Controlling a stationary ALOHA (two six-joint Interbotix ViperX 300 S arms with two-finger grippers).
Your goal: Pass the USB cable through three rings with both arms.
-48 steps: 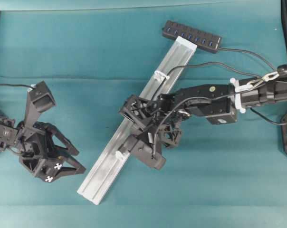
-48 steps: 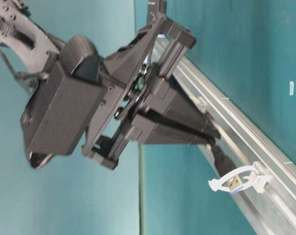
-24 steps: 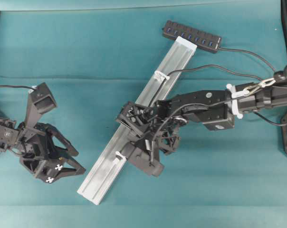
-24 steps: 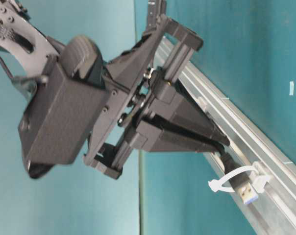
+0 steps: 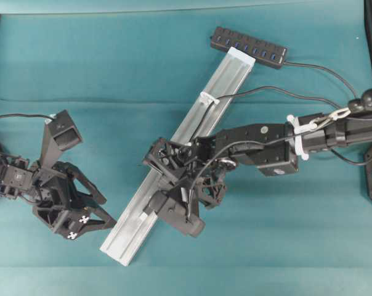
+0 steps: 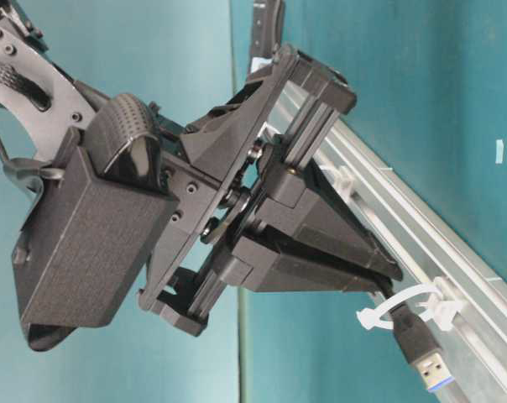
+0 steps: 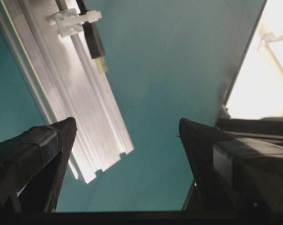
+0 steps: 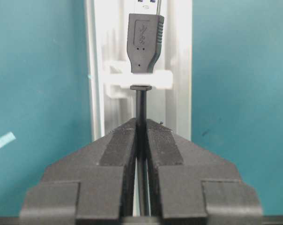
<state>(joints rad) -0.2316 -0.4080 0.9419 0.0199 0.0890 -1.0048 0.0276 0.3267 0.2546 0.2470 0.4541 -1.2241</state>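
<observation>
Plug (image 8: 145,44) of USB cable (image 8: 140,110) points along rail (image 5: 173,163), away from right gripper (image 8: 141,136), just past ring (image 8: 137,79). Gripper pinches cord right behind ring. Left gripper (image 7: 125,136) spread wide, apart.

I see bare teal cloth (image 5: 130,160) between my wide-open left gripper (image 5: 103,209) and the long silver aluminium rail (image 5: 137,216); my right gripper (image 8: 140,136), pinching the thin black USB cable (image 8: 140,108), crowds the rail's far side.
</observation>
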